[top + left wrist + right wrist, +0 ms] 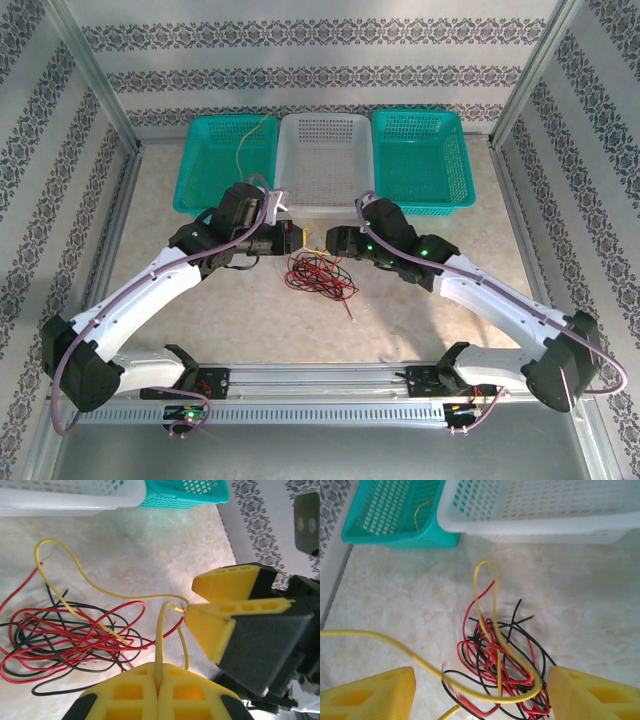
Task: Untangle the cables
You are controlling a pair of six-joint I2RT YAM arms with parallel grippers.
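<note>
The cables lie as a tangle of red and black wires [318, 272] on the table between my two grippers, in front of the white basket. My left gripper [159, 674] is shut on a yellow cable [85, 580], which rises from its closed fingertips and loops over the red and black wires [65, 630]. My right gripper [480, 696] is open. Its yellow fingers [370, 697] stand wide apart either side of a loop of the yellow cable [492, 605], above the tangle [505, 665]. The two grippers [305, 240] almost meet, and the right gripper's fingers [225, 605] show close by in the left wrist view.
Three baskets stand in a row at the back: a teal basket [185, 175] on the left holding another yellow wire [243, 145], a white basket [326, 117] in the middle, a teal basket [465, 170] on the right. Patterned walls enclose the table.
</note>
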